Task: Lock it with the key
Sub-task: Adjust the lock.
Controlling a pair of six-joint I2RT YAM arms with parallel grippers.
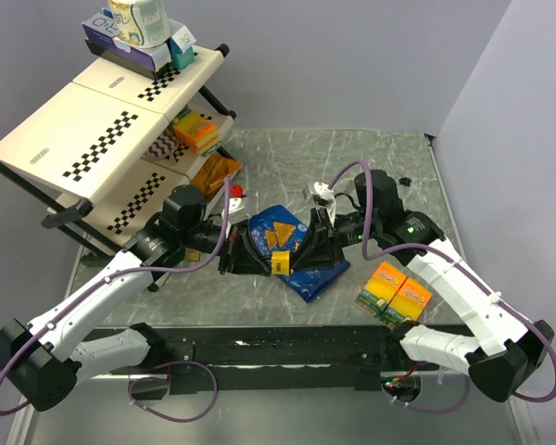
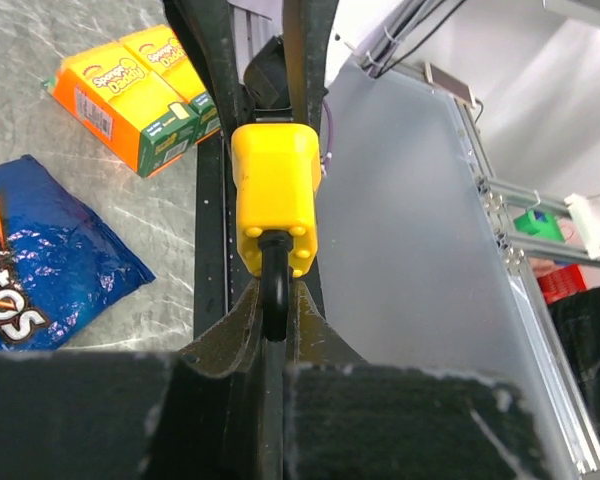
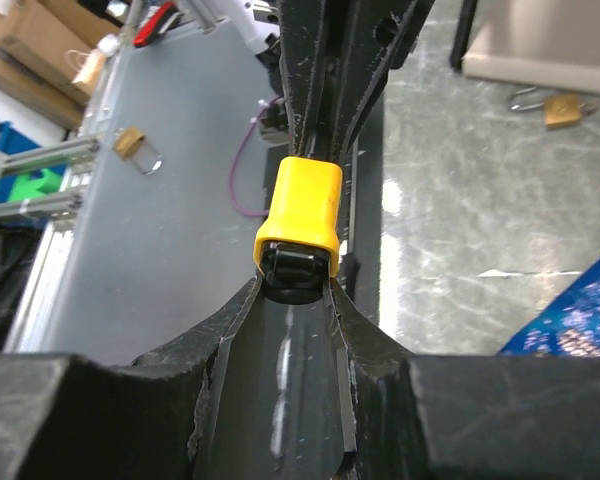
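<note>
Both arms meet over the surface (image 1: 380,167), holding the yellow padlock (image 2: 275,195) between them. The right fingers pinch its black shackle (image 2: 273,285); the left fingers clamp what looks like the key (image 3: 295,270), seated in its base. Turning seems all that's left.

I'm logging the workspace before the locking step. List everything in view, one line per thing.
padlock: one, yellow, held between both end effectors above the chip bag
key: one, black head, in the padlock's base
chip bag: one, blue, table centre
snack boxes: two, orange, side by side, right of the table
brass padlock: one, on the table near a shelf leg
shelf rack: one, cream with checker strips, far left, boxes on its tiers
table: one, grey marble pattern
left end effector: one, black, shut on the key
right end effector: one, black, shut on the padlock's shackle
</note>
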